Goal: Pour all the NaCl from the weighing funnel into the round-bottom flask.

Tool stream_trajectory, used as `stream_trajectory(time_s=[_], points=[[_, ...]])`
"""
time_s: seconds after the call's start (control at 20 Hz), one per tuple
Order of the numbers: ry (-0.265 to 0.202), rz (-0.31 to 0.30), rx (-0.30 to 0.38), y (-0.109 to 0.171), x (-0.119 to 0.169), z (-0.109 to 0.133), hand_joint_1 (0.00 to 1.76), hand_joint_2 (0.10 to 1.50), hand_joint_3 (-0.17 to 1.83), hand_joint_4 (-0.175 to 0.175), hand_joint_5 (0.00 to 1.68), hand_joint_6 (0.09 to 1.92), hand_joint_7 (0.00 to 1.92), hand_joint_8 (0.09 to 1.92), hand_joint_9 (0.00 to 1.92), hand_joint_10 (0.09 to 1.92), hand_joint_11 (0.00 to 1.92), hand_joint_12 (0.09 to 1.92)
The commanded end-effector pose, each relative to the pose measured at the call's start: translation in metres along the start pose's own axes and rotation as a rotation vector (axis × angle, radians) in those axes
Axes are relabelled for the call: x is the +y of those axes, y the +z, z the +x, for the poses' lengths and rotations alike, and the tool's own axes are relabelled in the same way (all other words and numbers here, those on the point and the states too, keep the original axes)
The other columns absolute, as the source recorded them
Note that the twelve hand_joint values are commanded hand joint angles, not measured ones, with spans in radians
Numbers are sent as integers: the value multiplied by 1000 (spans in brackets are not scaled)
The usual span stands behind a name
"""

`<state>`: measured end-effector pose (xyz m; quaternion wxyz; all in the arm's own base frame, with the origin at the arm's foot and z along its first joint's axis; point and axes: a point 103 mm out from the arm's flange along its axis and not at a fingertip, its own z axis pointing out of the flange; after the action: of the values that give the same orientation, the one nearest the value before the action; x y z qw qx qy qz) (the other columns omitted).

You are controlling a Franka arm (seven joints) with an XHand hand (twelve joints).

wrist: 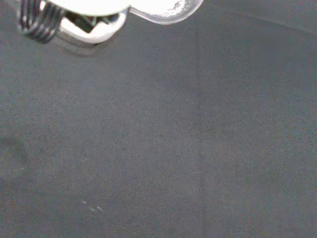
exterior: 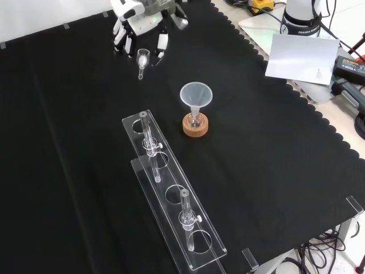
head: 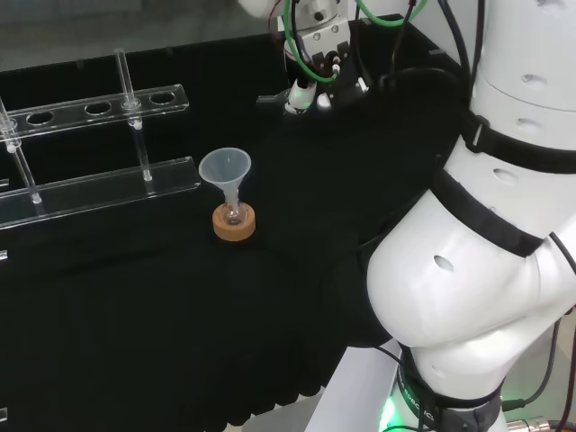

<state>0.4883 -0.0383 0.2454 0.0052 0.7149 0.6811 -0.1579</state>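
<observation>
A small round-bottom flask [exterior: 195, 122] stands on a cork ring [exterior: 195, 129] mid-cloth, with a clear plastic funnel [exterior: 196, 94] in its neck; the head view has the same flask [head: 235, 215] and funnel [head: 225, 167]. The weighing funnel [exterior: 142, 57] is held above the cloth at the far end, stem toward the front camera, white powder in its bowl [wrist: 166, 9]. The hand [exterior: 142, 20] holds it well clear of the table, fingers [exterior: 162, 44] pointing down on both sides. In the head view the hand [head: 317, 56] is at the top, right of the flask.
A clear acrylic tube rack [exterior: 171, 194] with two glass tubes stands nearer the front camera than the flask, seen as rack [head: 99, 184] in the head view. A paper sheet [exterior: 299, 60] and cables lie beyond the cloth's scalloped edge. The arm's white links [head: 486, 243] are at the head view's right.
</observation>
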Motion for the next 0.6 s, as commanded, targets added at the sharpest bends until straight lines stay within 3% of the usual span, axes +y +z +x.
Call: stream_trajectory(time_s=[0.05, 0.2, 0.6], points=[[9, 2, 12, -7, -25, -3, 1132, 687, 549, 175, 1342, 501, 571, 658, 944, 361, 738, 1106], [-1, 5, 16, -7, -28, -10, 1132, 687, 549, 175, 1341, 503, 569, 658, 944, 361, 738, 1107], [-19, 5, -29, -23, -65, 23, 1132, 687, 551, 175, 1339, 509, 567, 660, 942, 360, 736, 1109]])
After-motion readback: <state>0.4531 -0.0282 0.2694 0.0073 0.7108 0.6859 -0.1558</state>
